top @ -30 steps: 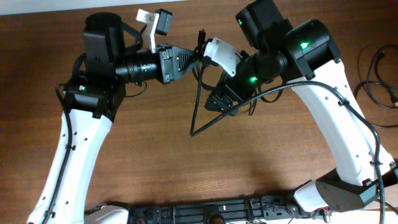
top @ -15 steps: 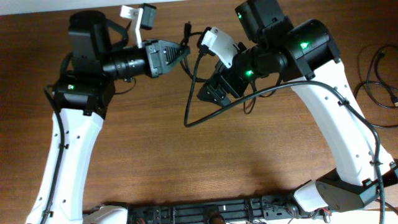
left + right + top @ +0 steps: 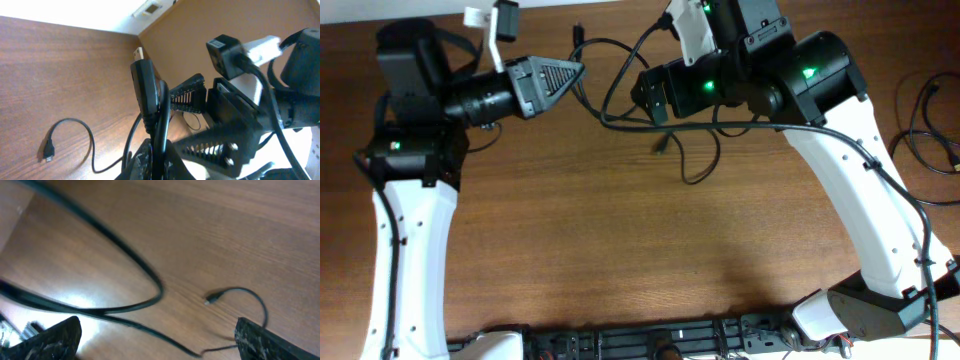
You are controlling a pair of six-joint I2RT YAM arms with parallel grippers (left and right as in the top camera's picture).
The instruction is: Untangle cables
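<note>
My left gripper is shut on a thick black cable, with its USB plug sticking up past the fingers. The cable arcs over to my right gripper and passes between its fingers, which are spread wide and open. The cable shows blurred in the right wrist view. The cable's other end curls on the table below the right gripper. Its small plug also shows in the left wrist view and in the right wrist view.
More black cables lie in a loose pile at the table's right edge. The wooden table's far edge runs just behind both grippers. The white arm links stand at left and right.
The left arm has moved left and toward the far edge with the plug in its grip. The right gripper has risen toward the far edge. The cable loop has opened out, and the cable's other end now trails on the table.
</note>
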